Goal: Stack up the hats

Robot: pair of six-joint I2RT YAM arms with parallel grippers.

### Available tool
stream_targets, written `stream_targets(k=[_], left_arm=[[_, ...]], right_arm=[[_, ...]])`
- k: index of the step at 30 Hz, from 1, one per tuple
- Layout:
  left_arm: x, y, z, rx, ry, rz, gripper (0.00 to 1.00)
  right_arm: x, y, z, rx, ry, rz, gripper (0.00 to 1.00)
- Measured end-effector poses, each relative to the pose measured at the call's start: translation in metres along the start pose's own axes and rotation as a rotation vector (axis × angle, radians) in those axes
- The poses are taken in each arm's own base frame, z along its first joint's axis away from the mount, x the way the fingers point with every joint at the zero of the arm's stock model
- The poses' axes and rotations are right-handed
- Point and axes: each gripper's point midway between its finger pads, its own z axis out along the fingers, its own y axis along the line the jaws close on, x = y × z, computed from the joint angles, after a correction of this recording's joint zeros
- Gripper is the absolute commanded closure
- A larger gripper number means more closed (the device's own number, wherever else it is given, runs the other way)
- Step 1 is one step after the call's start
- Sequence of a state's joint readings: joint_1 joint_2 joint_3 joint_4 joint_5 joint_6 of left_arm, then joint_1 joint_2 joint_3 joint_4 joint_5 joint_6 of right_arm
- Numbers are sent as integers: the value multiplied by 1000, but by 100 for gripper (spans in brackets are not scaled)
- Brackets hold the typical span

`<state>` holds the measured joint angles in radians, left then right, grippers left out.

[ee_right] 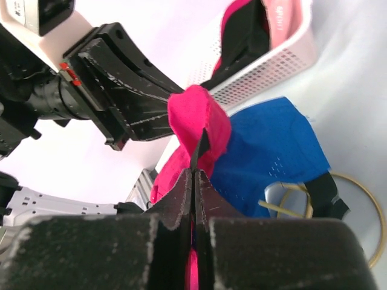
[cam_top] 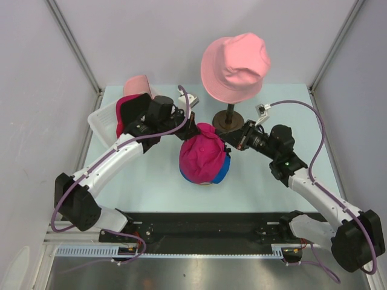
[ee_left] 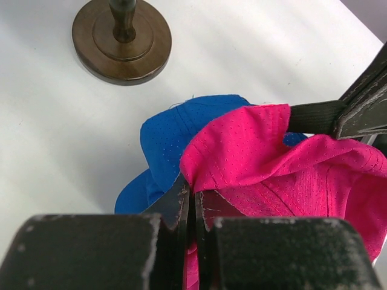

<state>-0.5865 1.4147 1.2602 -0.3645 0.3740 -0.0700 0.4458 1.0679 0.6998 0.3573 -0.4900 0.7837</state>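
Left gripper (ee_left: 191, 196) and right gripper (ee_right: 196, 169) are clamped on the magenta cap (cam_top: 202, 154), judged soft, best pinched at edges.

magenta cap (cam_top: 202, 151): magenta, fine dotted mesh
blue cap (ee_left: 166, 139): royal blue, dotted
bucket hat (cam_top: 236, 63): salmon pink
basket (ee_right: 266, 75): white

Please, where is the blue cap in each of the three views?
Top external: the blue cap is at centre, only an edge showing under the magenta cap.
Left wrist: blue cap in the middle, left of the magenta cap.
Right wrist: blue cap right of centre, behind the magenta fold.
Shared landmark: the magenta cap over it.
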Motion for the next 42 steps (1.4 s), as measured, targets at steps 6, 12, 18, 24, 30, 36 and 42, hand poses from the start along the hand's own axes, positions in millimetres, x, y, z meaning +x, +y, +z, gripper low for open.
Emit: stream_targets(k=[6, 12, 18, 24, 30, 36, 42], left_arm=[[-1, 1, 0, -7, -4, 0, 96], [-6, -5, 2, 8, -21, 6, 76], [-10, 3, 4, -25, -22, 0, 23], [-21, 15, 2, -100, -38, -23, 5], [-36, 23, -22, -204, -92, -57, 0], [-54, -6, -77, -172, -255, -98, 0], [7, -6, -57, -187, -161, -221, 1]], right_arm=[[-10, -5, -17, 131, -28, -23, 100], [-17, -14, -31, 254, -28, -78, 100], [-2, -37, -38, 370, 14, -63, 100], [8, -60, -42, 473, 26, -51, 100], [24, -84, -43, 562, 78, -33, 100], [34, -91, -48, 594, 99, -32, 100], [40, -95, -46, 611, 113, -37, 100]])
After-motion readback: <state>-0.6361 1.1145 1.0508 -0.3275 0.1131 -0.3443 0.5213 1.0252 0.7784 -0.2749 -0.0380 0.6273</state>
